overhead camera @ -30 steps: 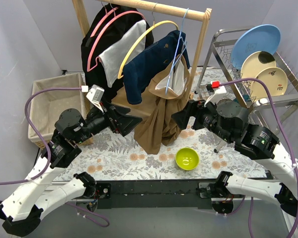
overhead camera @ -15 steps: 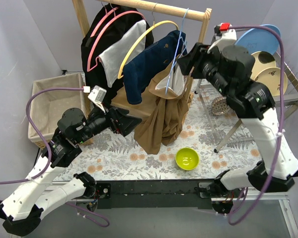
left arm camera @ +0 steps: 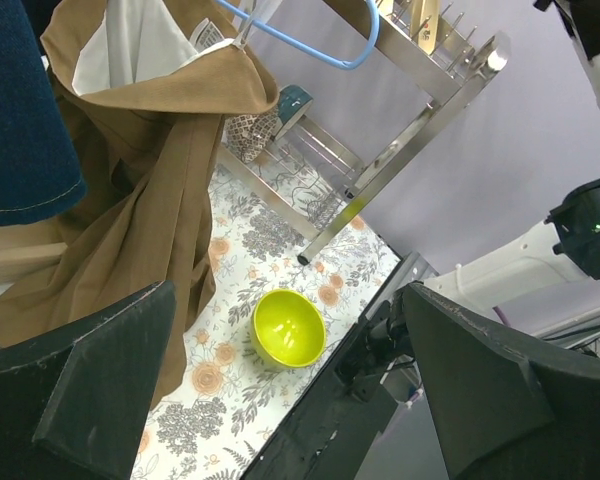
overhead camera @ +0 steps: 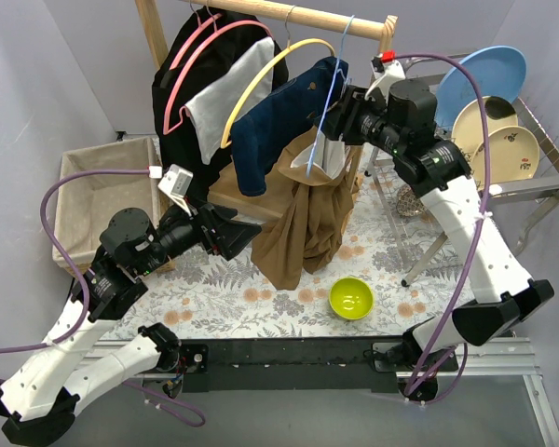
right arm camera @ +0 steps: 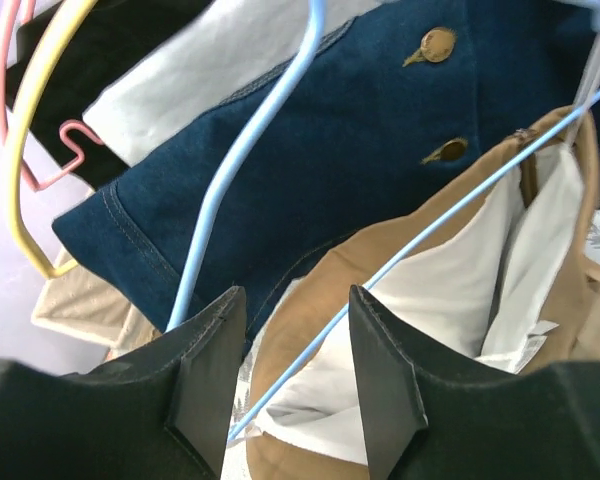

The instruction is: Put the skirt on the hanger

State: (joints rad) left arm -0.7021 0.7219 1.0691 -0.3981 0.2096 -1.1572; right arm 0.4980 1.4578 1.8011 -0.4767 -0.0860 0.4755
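- I see the clothes rail [overhead camera: 298, 14] across the back of the bench [overhead camera: 224, 298], with four garments hanging from it.
- The skirt [overhead camera: 303, 219] hangs furthest right on the hanger [overhead camera: 327, 107], and its lower end reaches down to the bench.
- A denim garment [overhead camera: 279, 121] hangs just left of the skirt, and the leftmost garment [overhead camera: 182, 84] is beyond that.
- The bowl [overhead camera: 351, 299] sits on the bench in front of the skirt, slightly to the right.
- The basket [overhead camera: 73, 163] stands at the bench's left edge.
- The dish rack [overhead camera: 419, 74] stands on the right behind the bowl, with plates [overhead camera: 489, 79] upright in it.
- My right claw [overhead camera: 343, 112] is up beside the skirt's top, with one hanger wire running between its fingers.
- My left claw [overhead camera: 253, 233] is just left of the skirt.
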